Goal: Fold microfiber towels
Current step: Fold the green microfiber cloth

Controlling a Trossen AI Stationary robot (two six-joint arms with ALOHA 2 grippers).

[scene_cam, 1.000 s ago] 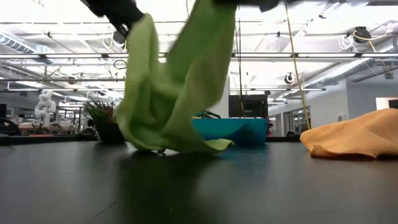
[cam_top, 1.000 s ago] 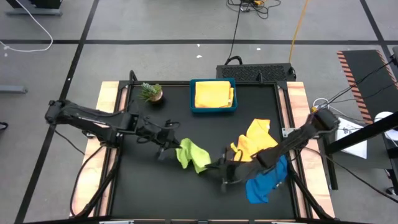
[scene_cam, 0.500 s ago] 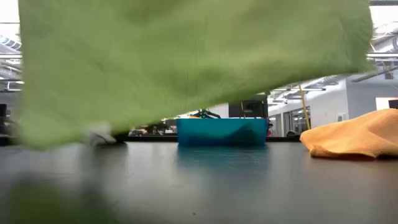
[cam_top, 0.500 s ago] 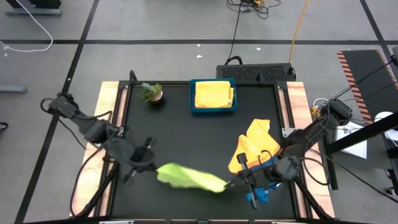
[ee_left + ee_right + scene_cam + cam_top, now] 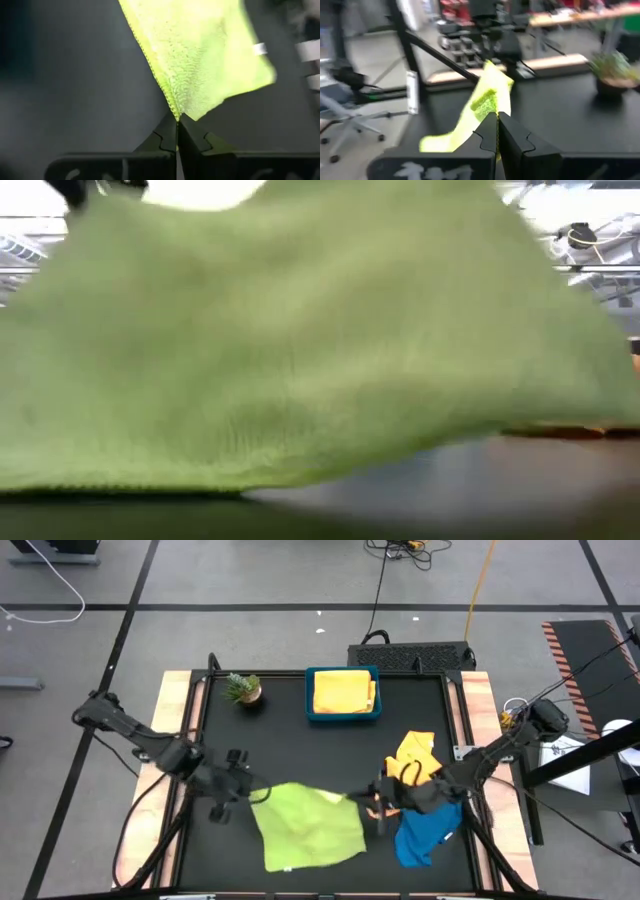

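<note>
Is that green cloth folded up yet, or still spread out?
Spread out. From above, the green cloth lies as one open sheet, its two far corners pinched by the left end effector and right end effector.

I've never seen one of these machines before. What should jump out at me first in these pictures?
The lime green towel, spread near the table's front edge, with the left gripper and right gripper each shut on a back corner. It hangs so close to the low camera that it fills that view. Beside it, at the table's right, lie an orange towel and a blue towel; a blue tray with a yellow towel sits at the back.
</note>
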